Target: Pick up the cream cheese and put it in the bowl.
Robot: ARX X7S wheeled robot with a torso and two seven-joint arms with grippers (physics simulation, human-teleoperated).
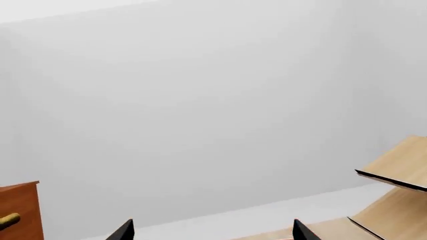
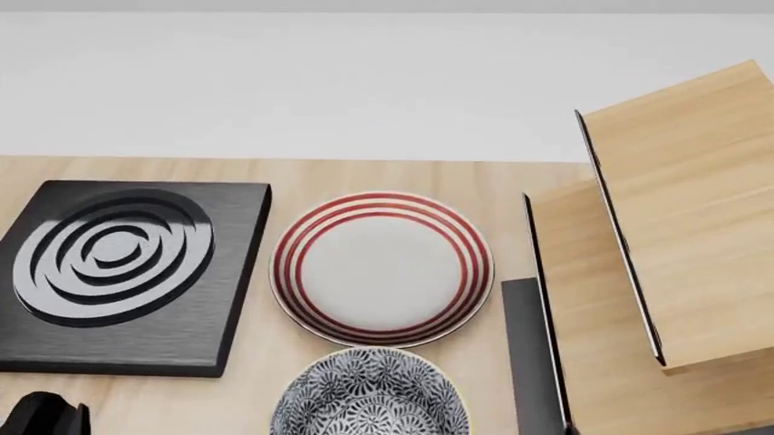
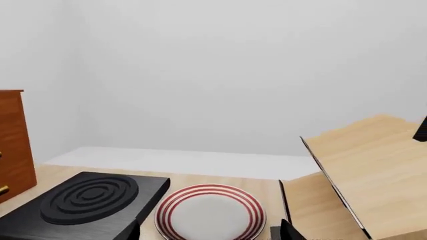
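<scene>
The bowl [image 2: 369, 401], deep and patterned in dark blue and white, stands at the near edge of the head view, just in front of the red-ringed plate. The cream cheese is out of view in every frame. My left gripper [image 1: 213, 233] is open, and only its two dark fingertips [image 1: 124, 230] show against a white wall. My right gripper [image 3: 212, 232] is open too, with its fingertips [image 3: 291, 231] spread over the near side of the plate and nothing between them. A dark part of my left arm [image 2: 43, 417] shows at the lower left corner of the head view.
A white plate with red rings [image 2: 381, 269] lies mid-table. A black stove slab with concentric rings [image 2: 121, 272] sits to its left. A slanted wooden rack [image 2: 677, 245] stands on the right, with a dark grey strip [image 2: 527, 353] along its base. A brown cabinet [image 3: 12, 145] stands at the far left.
</scene>
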